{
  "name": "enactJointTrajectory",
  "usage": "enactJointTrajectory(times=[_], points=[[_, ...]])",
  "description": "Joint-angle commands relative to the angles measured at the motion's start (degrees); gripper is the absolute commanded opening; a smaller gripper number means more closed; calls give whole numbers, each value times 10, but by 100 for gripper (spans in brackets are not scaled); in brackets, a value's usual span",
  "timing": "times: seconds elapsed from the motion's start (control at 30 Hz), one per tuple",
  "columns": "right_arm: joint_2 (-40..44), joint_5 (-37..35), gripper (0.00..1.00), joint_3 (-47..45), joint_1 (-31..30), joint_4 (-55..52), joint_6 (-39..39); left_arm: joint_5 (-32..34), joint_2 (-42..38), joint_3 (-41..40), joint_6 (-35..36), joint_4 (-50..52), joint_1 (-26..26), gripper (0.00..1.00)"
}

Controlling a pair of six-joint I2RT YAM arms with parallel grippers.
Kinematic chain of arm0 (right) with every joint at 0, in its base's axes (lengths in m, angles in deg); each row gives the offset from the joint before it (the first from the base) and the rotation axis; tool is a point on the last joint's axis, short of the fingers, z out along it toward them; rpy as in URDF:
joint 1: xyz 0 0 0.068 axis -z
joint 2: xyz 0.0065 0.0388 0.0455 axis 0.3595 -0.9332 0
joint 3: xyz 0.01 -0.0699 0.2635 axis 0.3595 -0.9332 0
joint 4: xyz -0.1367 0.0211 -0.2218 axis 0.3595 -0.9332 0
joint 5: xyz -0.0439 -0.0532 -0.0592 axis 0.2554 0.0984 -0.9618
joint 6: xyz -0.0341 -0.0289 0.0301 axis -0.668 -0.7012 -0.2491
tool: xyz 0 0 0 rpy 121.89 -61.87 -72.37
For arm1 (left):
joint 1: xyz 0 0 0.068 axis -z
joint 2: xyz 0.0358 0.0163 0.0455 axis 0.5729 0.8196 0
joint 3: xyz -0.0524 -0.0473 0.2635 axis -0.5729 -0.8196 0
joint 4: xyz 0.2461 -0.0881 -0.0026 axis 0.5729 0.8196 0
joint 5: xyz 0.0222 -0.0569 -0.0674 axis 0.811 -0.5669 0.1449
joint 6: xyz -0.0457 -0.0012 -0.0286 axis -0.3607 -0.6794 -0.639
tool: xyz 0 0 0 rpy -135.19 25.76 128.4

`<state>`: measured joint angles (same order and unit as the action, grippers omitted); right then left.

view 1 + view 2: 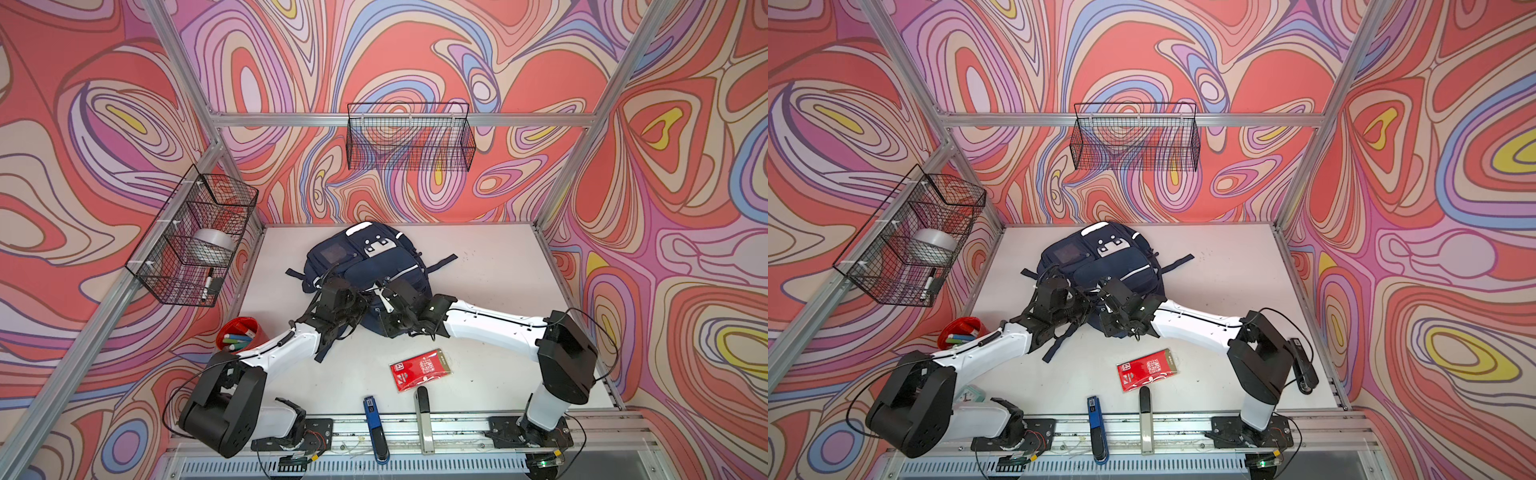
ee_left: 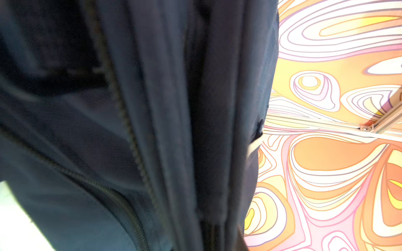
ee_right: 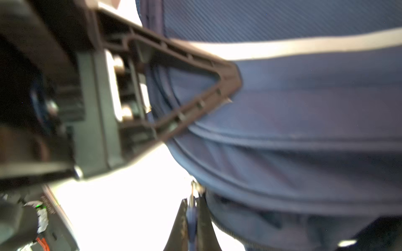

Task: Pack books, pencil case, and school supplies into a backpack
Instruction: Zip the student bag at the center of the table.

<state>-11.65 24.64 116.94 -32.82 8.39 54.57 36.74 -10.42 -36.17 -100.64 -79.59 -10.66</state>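
The backpack [image 1: 361,257] lies on the bench [image 1: 498,291]. At its near edge the right claw [image 3: 192,203] pinches a small blue tab [image 3: 192,215] of it. The left claw [image 1: 360,300] is closed beside it, its hold hidden.

One navy backpack [image 1: 365,266] is lying on the table, and one flat red packet [image 1: 419,370] is lying with it. One blue stapler [image 1: 375,428] is showing, along with one long black-and-grey tool [image 1: 424,419] and one long black tool [image 1: 1304,365]. One red cup [image 1: 243,322] is holding at least three markers [image 1: 237,338]; the exact count is unclear. Two wire baskets are hanging: the back basket [image 1: 409,137] and the side basket [image 1: 195,232]. The side one is holding one tape roll [image 1: 214,243] and one black marker [image 1: 208,284]. Two robot arms are reaching in, the left arm [image 1: 286,345] and the right arm [image 1: 490,322].
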Motion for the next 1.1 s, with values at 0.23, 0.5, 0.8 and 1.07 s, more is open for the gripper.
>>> enactJointTrajectory(times=[0.23,0.5,0.8,1.07], points=[[156,-24,0,-144,104,-37,5,10,-34,10,16,25,-51,0],[163,-2,0,-197,181,1,-28,-3,-58,18,19,42,-58,0],[113,-7,0,-212,254,63,-44,-14,-65,4,7,36,-58,0],[70,39,0,-141,269,68,-96,-23,-77,1,25,61,-77,0]])
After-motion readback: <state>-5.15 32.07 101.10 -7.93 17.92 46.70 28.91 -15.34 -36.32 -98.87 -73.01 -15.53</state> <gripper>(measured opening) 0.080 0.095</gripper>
